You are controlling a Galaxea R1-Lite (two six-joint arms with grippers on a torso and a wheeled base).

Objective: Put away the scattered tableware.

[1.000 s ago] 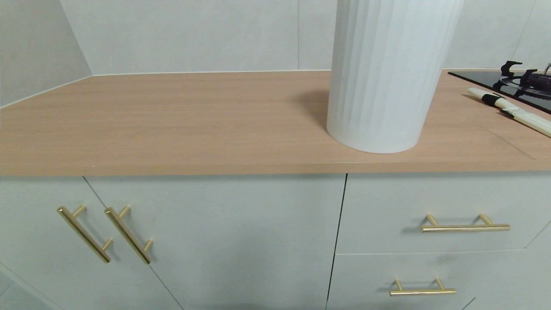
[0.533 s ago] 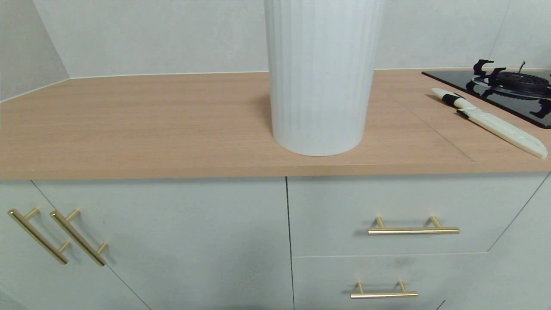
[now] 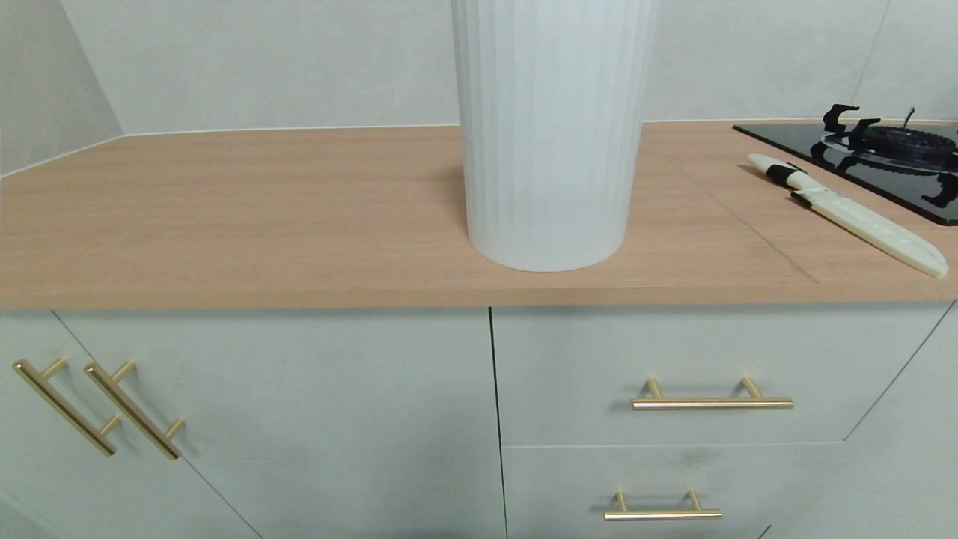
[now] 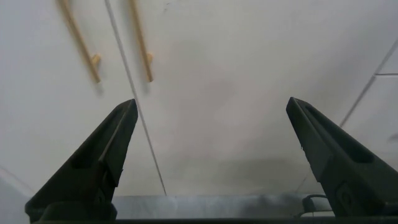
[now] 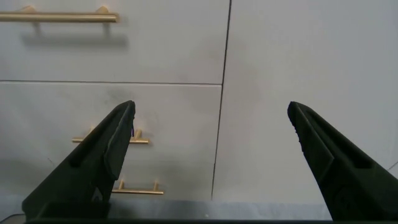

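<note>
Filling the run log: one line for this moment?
left hand open; right hand open; cream black-banded knife lying on wooden countertop; white ribbed container upright

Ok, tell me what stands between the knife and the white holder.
Nothing visible does. The knife lies on the counter to the right of the holder, bare wood between them; the hob is beyond the knife, off that path. The left hand and right hand, both open, face the cabinet fronts.

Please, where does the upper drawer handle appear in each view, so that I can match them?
Head view: the upper drawer handle, right of centre, below the countertop.
Right wrist view: the same handle, beyond the open right pincer.
Left wrist view: faces the paired door handles instead.
Shared landmark: the seam under that drawer, also.
</note>
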